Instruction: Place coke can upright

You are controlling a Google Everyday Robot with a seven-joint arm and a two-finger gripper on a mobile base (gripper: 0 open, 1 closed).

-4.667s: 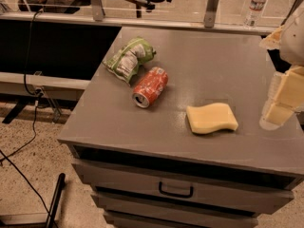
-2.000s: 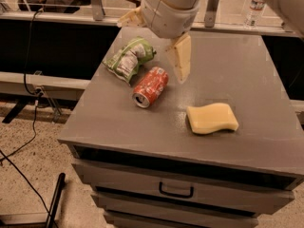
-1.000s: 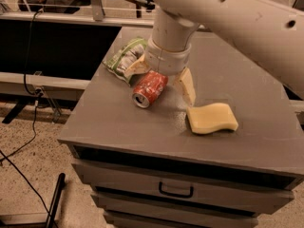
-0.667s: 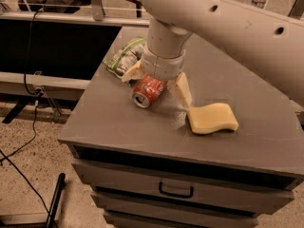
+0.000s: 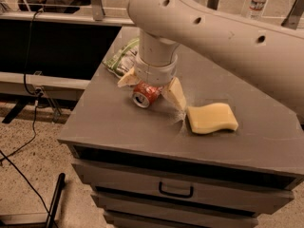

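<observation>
Straddling coke can [image 5: 144, 94] — end effector [image 5: 152, 93] spread wide, gripping nothing | can on its side (silver end front-left)

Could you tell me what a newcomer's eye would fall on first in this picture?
The large cream robot arm sweeps in from the upper right. Its gripper straddles the small red aluminium soda can, one open finger on each side. The can lies on its side near the middle of the grey cabinet top. A yellow wavy sponge lies just to the right, and a green-and-white snack bag sits behind, near the left edge.
</observation>
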